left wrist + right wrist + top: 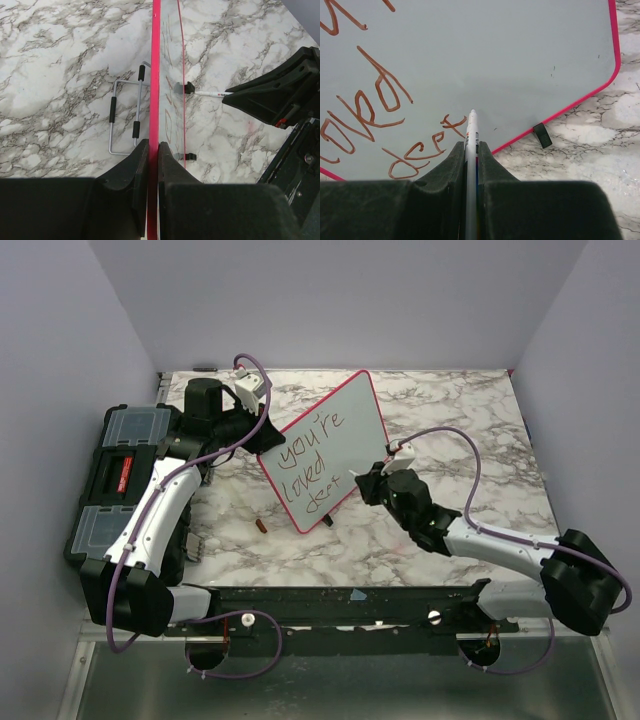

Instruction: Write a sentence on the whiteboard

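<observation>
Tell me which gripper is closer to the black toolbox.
Left. The left gripper clamps the whiteboard edge beside the black toolbox; the right gripper, holding a marker, is in front of the whiteboard's written face.

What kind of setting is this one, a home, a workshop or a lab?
Probably a lab robot test cell: plain walls box in a marble-patterned tabletop, the left arm and right arm are bolted to a rail, and a black toolbox sits at left.

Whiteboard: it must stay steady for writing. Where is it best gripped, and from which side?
Pinch the whiteboard by its thin red frame, edge-on from the left, as the left gripper does: the board stands on edge, so this leaves its written face free.
</observation>
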{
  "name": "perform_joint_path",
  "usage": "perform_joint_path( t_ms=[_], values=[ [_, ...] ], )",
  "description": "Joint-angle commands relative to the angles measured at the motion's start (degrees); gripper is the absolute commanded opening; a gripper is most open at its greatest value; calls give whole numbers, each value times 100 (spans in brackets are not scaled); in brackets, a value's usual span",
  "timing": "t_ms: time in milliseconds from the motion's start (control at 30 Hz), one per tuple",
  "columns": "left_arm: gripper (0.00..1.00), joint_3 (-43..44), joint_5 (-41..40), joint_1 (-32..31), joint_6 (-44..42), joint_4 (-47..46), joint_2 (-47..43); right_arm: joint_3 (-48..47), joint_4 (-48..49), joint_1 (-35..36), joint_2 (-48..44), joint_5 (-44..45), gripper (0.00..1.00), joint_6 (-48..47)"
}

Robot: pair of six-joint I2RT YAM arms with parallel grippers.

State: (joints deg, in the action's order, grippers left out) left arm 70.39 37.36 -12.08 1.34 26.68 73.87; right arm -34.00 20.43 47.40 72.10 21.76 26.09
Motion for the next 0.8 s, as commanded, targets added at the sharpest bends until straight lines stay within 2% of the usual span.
perform_joint_path(
  t_ms=[0, 533, 767],
  values=[
    [0, 62, -54, -18, -289, 61, -49, -119, 277, -29, 156, -162, 1, -28],
    [0, 54, -51, -26, -288, 75, -30, -655, 454, -32, 708, -83, 1, -155],
    [0, 63, -46, -23, -286, 74, -13, -563, 475, -37, 902, -109, 1, 10]
  ],
)
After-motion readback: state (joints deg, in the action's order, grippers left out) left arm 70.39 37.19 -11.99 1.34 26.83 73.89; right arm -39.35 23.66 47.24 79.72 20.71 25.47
